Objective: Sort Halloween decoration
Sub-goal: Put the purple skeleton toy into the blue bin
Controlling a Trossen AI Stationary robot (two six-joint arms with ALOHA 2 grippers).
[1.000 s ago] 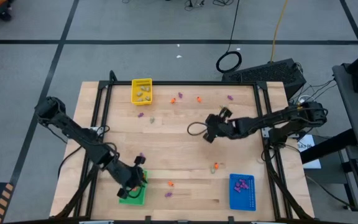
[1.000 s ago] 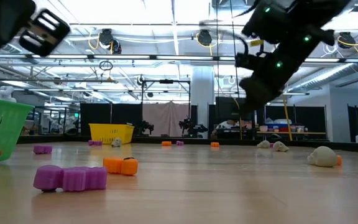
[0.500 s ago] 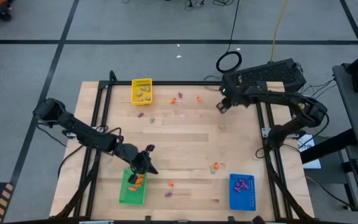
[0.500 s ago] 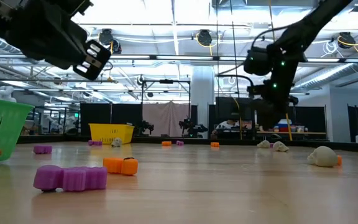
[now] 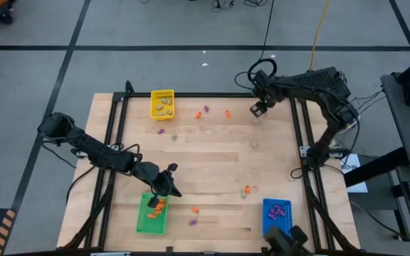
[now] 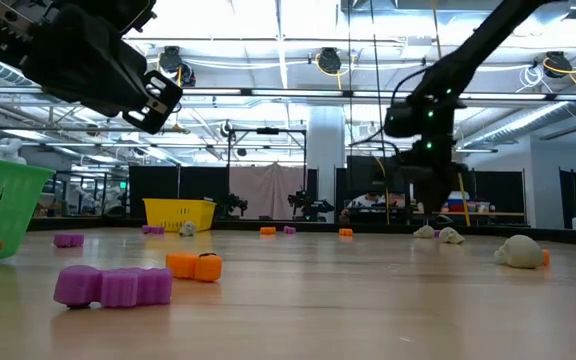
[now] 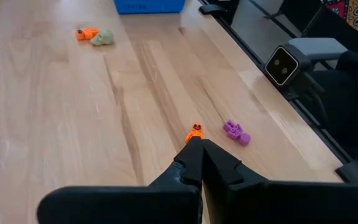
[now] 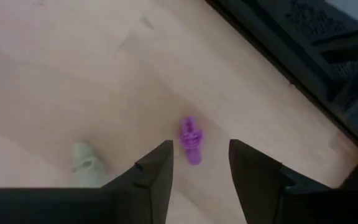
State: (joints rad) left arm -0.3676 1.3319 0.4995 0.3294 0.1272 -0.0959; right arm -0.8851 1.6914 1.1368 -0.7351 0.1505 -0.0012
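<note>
The wooden worktop (image 5: 205,163) is the landmark. On it stand a green tray (image 5: 151,215) at the near left, a blue tray (image 5: 277,217) at the near right holding purple pieces, and a yellow tray (image 5: 163,104) at the far left holding beige ones.

The right arm has swung from the worktop's middle out to its far right corner, and its right tool (image 8: 199,167) now hangs released over a purple trinket (image 8: 190,140), with a beige trinket (image 8: 84,158) just beside. Judging by that line-up, the purple one is the next pick, bound for the blue tray.

The left tool (image 5: 168,186) hovers at the far end of the green tray, clenched on nothing visible. Orange trinkets (image 5: 159,205) lie in that tray, so a drop looks finished. More decorations are scattered: an orange piece (image 7: 194,131) and a purple piece (image 7: 235,132) near the front edge.
</note>
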